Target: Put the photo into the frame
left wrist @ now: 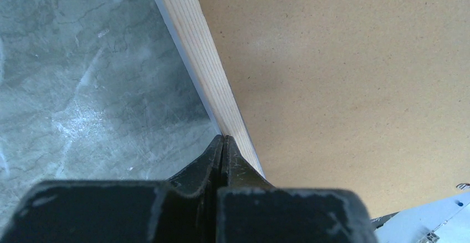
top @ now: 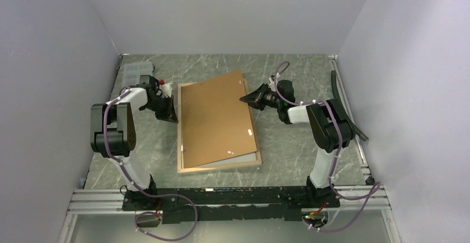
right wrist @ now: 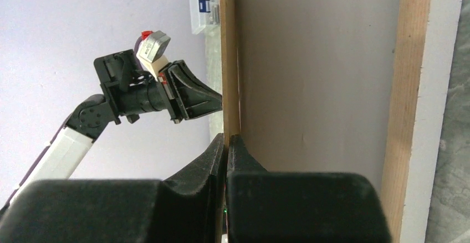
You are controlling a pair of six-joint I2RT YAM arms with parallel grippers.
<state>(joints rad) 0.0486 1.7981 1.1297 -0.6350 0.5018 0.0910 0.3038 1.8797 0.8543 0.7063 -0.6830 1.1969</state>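
Note:
The frame (top: pixel 180 137) lies back up on the marble table, its light wood border showing. The brown backing board (top: pixel 216 118) rests skewed on it, with its far right corner raised. My right gripper (top: pixel 244 98) is shut on that raised edge (right wrist: pixel 228 136); the right wrist view shows the board's underside (right wrist: pixel 316 76) and the frame's wood border (right wrist: pixel 407 87). My left gripper (top: pixel 175 118) is shut, its tips (left wrist: pixel 223 138) against the frame's left border (left wrist: pixel 205 60). A pale strip (top: pixel 244 158) shows inside the frame; I cannot tell whether it is the photo's white back. The dark picture is hidden.
A clear plastic box (top: pixel 136 71) sits at the back left corner. A black bar (top: pixel 346 107) and a metal rail run along the table's right edge. Grey walls close in the left, back and right sides.

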